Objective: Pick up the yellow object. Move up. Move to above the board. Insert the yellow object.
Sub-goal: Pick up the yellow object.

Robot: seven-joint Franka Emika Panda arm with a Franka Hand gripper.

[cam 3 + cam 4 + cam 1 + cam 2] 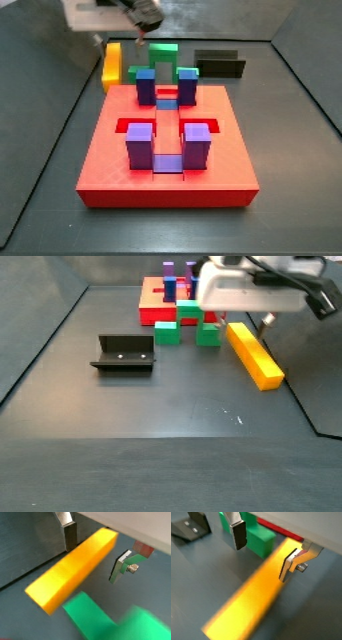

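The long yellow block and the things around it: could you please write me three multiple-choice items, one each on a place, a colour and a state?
1. Where does the long, narrow yellow block lie?
A. on the dark floor
B. on the slab
C. on the fixture

2. What colour is the large flat slab with upright posts?
A. green
B. red
C. black

3. How does the claw stand?
A. shut on the green block
B. lifted, carrying the yellow block
C. open, one finger on each side of the yellow block

Answers: 1 A, since a side view shows it flat on the floor beside the green block. 2 B, as both side views show it red. 3 C, since one wrist view shows a finger on either side, with gaps.
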